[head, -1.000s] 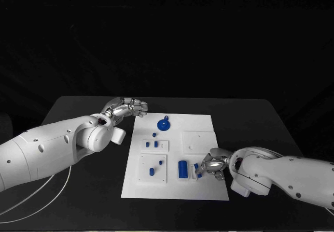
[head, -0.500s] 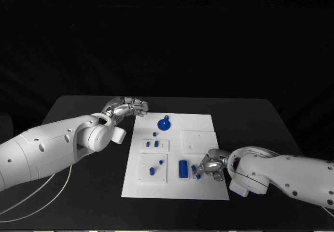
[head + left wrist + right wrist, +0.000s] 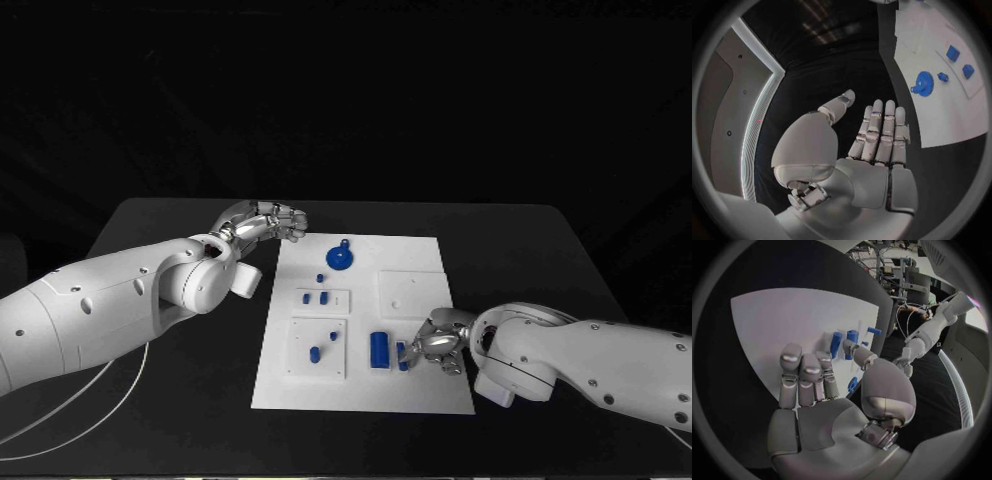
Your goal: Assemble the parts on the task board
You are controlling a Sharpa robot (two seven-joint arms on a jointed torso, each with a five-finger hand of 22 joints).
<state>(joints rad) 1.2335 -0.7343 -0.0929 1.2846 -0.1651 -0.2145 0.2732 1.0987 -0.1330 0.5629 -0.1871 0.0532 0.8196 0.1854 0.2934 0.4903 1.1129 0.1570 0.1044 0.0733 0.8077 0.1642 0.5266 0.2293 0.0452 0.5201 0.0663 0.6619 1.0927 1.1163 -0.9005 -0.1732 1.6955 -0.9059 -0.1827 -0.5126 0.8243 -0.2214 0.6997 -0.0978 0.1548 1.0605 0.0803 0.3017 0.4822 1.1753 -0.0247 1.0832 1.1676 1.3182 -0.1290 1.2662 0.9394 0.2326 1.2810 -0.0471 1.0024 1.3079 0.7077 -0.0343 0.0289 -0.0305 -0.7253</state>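
Note:
The white task board (image 3: 411, 280) lies in the middle of the black table. A blue gear (image 3: 339, 259) sits at its far end, and two small blue blocks (image 3: 315, 297) lie below it. A blue cylinder (image 3: 379, 350) stands near the front, with a small blue piece (image 3: 402, 354) just right of it. My right hand (image 3: 437, 345) hovers low over the board beside that piece; its fingers (image 3: 804, 371) are curled, the thumb sits close to the blue pieces (image 3: 844, 342), and it holds nothing. My left hand (image 3: 268, 220) is flat and empty (image 3: 876, 145) over the table, off the board's far left corner.
Two more small blue pieces (image 3: 323, 346) sit in the raised panel at the board's front left. A blank raised panel (image 3: 408, 290) is on the right side. White cables (image 3: 87, 415) trail over the table's left front. The left wrist view shows the gear (image 3: 924, 83).
My right hand has edged slightly left toward the blue cylinder, and the small blue piece by its fingertips has shifted with it. The left arm has not moved.

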